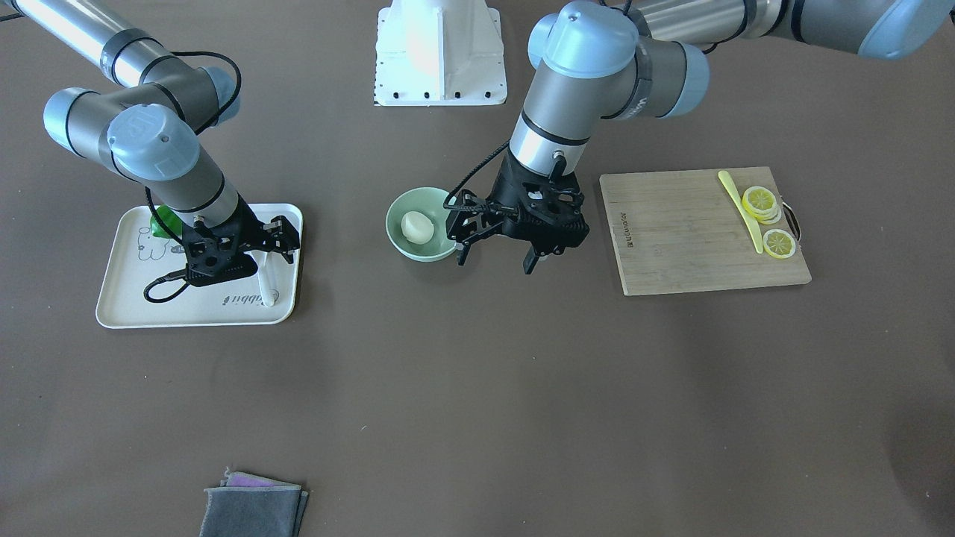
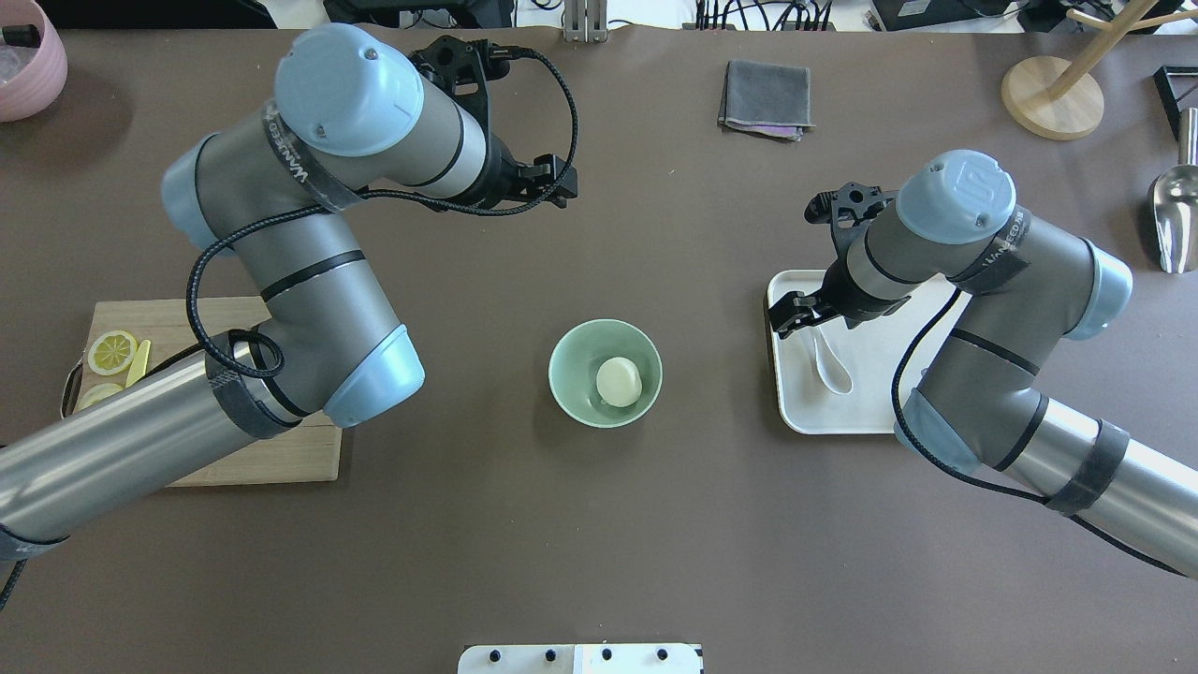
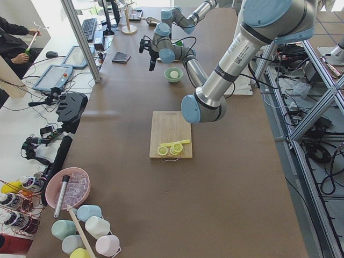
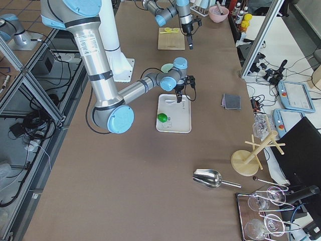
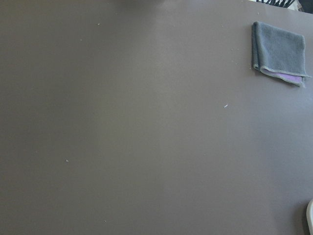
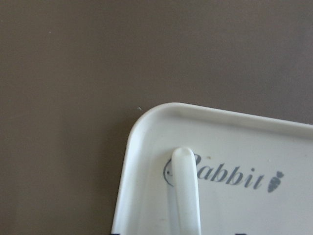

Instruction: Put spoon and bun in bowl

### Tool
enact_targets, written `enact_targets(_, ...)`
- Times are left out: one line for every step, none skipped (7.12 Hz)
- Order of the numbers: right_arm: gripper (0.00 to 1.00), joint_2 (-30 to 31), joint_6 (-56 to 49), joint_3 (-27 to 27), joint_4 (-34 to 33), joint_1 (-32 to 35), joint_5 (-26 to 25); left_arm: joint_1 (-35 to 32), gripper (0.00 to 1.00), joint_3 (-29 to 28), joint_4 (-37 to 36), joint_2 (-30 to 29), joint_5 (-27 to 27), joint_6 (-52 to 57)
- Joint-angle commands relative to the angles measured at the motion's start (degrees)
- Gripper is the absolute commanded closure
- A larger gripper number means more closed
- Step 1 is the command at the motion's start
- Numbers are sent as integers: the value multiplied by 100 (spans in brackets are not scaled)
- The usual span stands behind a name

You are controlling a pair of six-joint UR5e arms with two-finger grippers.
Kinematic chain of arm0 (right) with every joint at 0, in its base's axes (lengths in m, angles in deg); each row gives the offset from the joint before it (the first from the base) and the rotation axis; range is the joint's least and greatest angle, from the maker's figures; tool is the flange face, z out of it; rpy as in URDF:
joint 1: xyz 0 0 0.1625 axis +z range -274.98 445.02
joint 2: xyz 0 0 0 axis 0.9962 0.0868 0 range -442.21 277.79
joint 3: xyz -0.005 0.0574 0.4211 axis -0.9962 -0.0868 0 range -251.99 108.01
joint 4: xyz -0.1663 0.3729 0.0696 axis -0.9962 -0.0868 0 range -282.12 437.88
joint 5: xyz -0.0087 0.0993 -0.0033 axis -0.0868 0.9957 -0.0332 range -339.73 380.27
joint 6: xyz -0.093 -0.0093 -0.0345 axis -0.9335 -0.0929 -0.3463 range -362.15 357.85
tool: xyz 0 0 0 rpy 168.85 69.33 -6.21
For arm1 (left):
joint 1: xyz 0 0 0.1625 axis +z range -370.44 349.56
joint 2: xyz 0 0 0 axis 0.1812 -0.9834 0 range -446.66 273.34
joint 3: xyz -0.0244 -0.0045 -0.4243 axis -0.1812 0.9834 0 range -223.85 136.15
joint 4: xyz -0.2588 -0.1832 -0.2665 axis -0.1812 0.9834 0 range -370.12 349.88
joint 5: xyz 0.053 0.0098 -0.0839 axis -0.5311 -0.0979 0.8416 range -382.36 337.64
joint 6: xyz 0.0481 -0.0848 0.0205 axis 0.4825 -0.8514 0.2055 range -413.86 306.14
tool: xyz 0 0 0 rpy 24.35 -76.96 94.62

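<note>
Seen from over the robot's shoulders, the pale green bowl sits at mid-table with the white bun already inside, resting toward its 4 o'clock wall. At the bowl's 3 o'clock, well apart, a white tray carries the spoon. It lies flat along the tray's bowl-side edge, scoop toward the robot and handle running off to 11 o'clock, its tip beside the printed word "Rabbit". A green item sits at the tray's near outer corner, partly hidden by the arm. The right gripper hovers over the spoon's handle, jaws parted and gripping nothing; its wrist camera looks straight down on the handle's tip. At the bowl's 9 o'clock, a wooden cutting board holds lemon slices and a thin yellow knife at its outer end. Beyond the bowl, toward 11 o'clock, the left gripper hangs well above the brown table, jaws wide and empty. Farthest out, at 1 o'clock, lies a folded grey cloth.
</note>
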Motion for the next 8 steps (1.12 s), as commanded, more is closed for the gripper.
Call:
enact_targets(31,-12,-18,-110,-1,-33,-55,-150,2,2,25,65,257,36)
enact_targets(32,-13,-44,-189,-1,-33,-151,-159,2,2,25,74,267,45)
enact_targets(33,-4,-71,-181,-1,-33,-152,-159,2,28,34,152,267,45)
enact_targets(58,-12,-62,-181,-1,-24,-152,-159,2,37,34,162,267,123)
enact_targets(89,-13,-36,-181,-1,-24,-152,-168,2,37,34,179,267,289)
enact_targets(99,-21,-1,-172,8,-85,-195,-168,2,37,34,205,267,308)
enact_targets(99,-39,8,-180,8,-181,-318,-168,2,46,34,214,267,308)
enact_targets(100,-135,34,-120,-1,-182,-319,-168,2,168,34,319,259,308)
